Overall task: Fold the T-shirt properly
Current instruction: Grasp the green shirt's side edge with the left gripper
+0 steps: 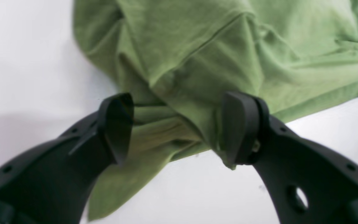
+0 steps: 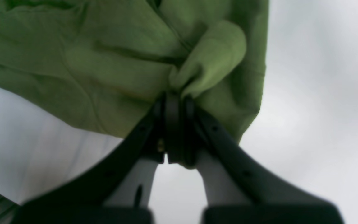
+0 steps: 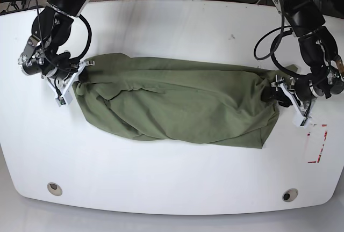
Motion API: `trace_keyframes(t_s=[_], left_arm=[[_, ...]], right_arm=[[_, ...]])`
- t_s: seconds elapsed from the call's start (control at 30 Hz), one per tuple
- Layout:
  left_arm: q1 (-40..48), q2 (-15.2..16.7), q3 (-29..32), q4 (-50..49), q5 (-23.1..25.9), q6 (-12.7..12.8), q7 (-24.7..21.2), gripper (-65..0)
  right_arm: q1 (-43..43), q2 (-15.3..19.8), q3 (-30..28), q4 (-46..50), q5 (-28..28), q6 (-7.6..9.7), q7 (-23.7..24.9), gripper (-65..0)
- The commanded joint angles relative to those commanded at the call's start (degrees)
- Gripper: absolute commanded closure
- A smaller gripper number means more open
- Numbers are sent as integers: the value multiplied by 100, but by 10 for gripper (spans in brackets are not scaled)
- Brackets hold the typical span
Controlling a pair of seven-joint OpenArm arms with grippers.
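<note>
Base view shows the T-shirt bunched lengthwise across the white counter. At one end the right tool is pinched tight on a gathered fold; at the other, the left tool stands apart, cloth draped between its fingers.

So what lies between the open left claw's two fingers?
A bunched fold of the T-shirt sits in the left claw; the left wrist view shows it.
</note>
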Motion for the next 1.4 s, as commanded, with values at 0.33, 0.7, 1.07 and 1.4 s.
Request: trace_keyframes(t_s=[0.33, 0.7, 1.07, 1.4], left_arm=[[0, 9, 642, 44, -589, 0, 0, -414], [-18, 9, 870, 62, -844, 0, 9, -414], [-9, -290, 527, 35, -791, 0, -9, -414], [-62, -571, 299, 9, -782, 0, -475, -414]], right_arm=[[0, -35, 0, 0, 0, 0, 0, 0], [0, -44, 9, 0, 0, 0, 0, 0], [0, -44, 9, 0, 0, 0, 0, 0], [0, -44, 0, -9, 0, 0, 0, 0]])
